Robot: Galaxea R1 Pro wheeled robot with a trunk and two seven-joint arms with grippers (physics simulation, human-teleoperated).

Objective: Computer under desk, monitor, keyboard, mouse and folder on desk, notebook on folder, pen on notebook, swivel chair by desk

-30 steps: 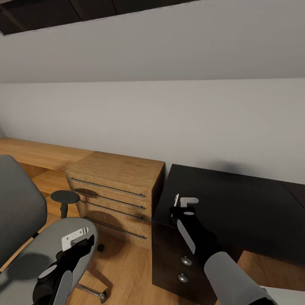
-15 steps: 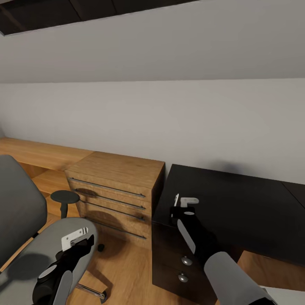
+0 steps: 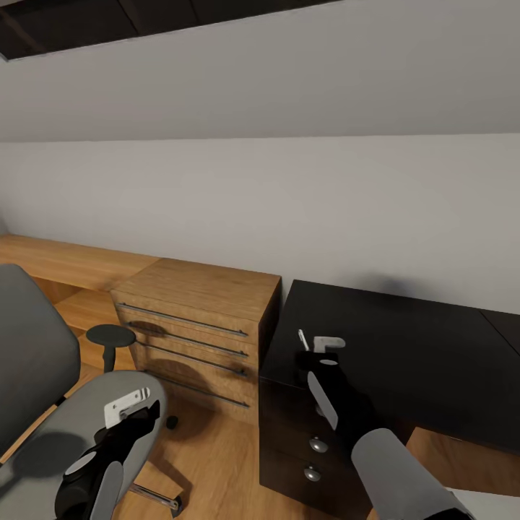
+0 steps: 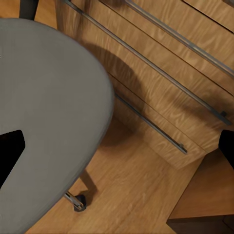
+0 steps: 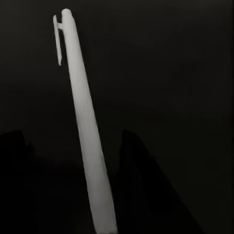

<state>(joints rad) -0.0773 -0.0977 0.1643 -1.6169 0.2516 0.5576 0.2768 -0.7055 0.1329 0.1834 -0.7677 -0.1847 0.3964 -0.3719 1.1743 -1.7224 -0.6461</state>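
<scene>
The surface [image 3: 404,339] is matt black and flat-topped, with round silver knobs [image 3: 318,445] on its drawers, and it stands just beside a light wooden cabinet [image 3: 202,318] with grained fronts and thin metal bar handles. Over the surface's corner nearest the cabinet, the right hand [image 3: 318,345] is open around the pen [image 5: 84,119], a smooth, pale, slender stick with a small clip at its far end. Its long axis runs out beyond the fingers, away from the robot. The left hand [image 3: 133,406] hangs over the swivel chair [image 3: 43,404]'s rounded grey padded seat, fingers spread apart.
</scene>
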